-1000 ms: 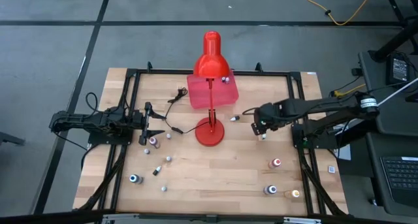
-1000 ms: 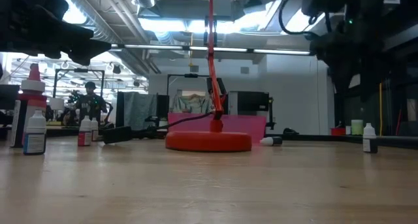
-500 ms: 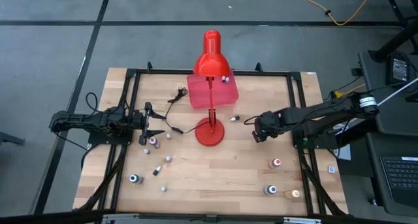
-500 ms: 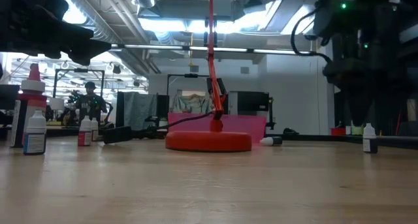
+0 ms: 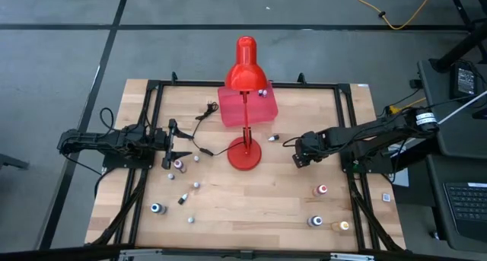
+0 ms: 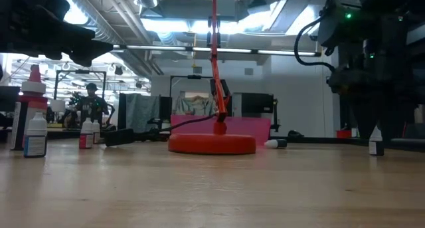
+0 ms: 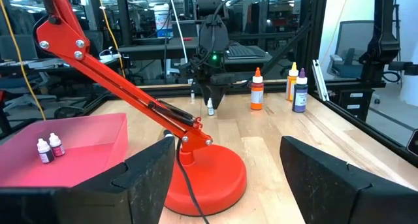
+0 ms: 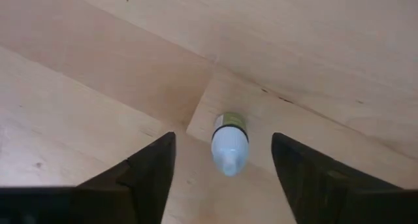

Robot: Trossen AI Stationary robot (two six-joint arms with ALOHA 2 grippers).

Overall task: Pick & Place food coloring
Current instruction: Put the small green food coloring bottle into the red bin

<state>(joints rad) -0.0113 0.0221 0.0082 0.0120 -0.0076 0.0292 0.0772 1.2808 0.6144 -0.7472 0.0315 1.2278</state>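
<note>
Right gripper [image 5: 299, 156] down low over the table [image 5: 259, 192], right of the red lamp [image 5: 245, 151], fingers spread with a small pale-capped bottle [image 8: 229, 144] standing upright in the gap between them, apart from both fingers [image 8: 151, 168], nothing gripped. Same bottle seen from the left wrist, under that gripper [image 7: 210, 106]. Left gripper [image 5: 176, 145] parked at the left side of the table, fingers wide apart and holding nothing, pointing toward the lamp. Pink tray [image 5: 232, 112] at the far middle, behind the lamp, two little bottles [image 7: 49, 149] inside. More bottles scattered: a few near the left gripper [image 5: 179, 164], several at the near left [image 5: 157, 208], three at the near right [image 5: 323, 190], one lying just right of the lamp base [image 5: 273, 138].
</note>
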